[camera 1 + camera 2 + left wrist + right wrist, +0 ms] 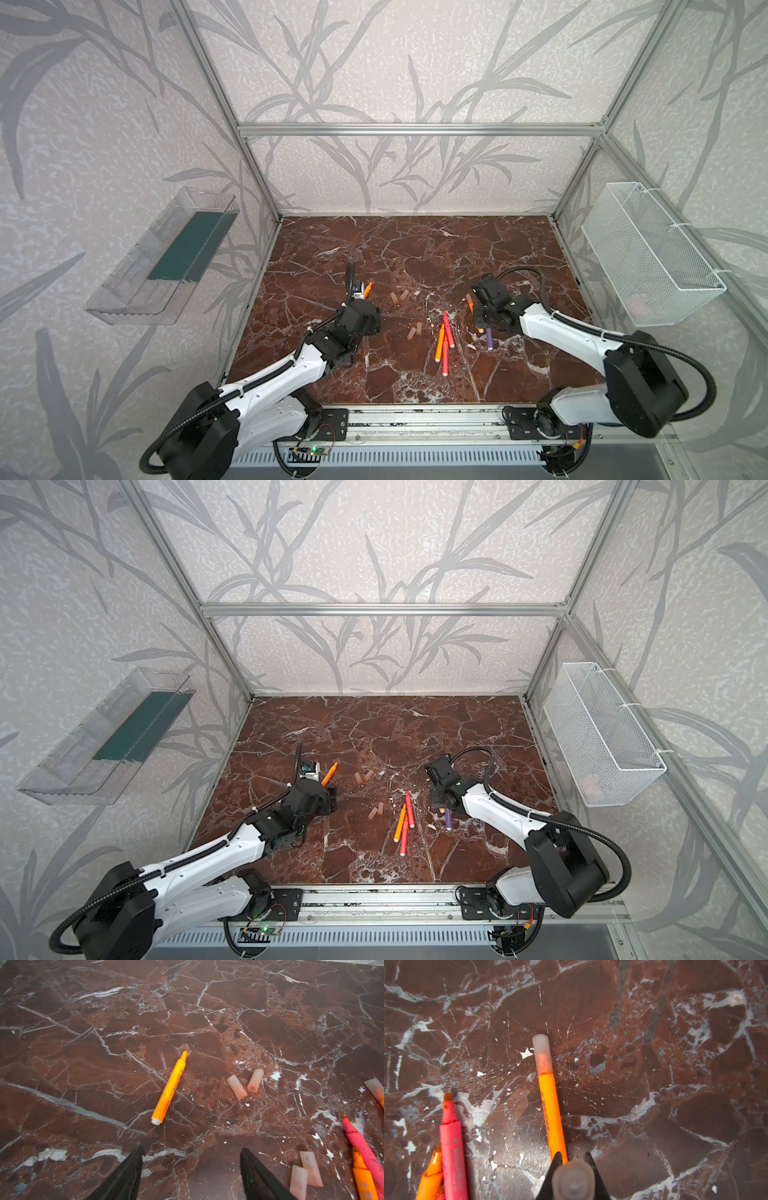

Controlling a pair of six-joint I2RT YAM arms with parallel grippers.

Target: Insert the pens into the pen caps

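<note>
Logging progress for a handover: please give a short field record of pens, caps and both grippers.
left gripper: open, empty
right gripper: shut on a pale cap
capped orange pen: lying ahead of right gripper, cap on
lone orange pen: uncapped, ahead of left gripper
pen pile: two red-pink, one orange, mid-table
loose caps: four, in two pairs
purple pen: by right gripper, far end hidden

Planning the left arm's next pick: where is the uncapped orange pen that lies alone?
In both top views the orange pen lies left of centre on the table, just beyond the open left gripper, with two caps to its right.
</note>
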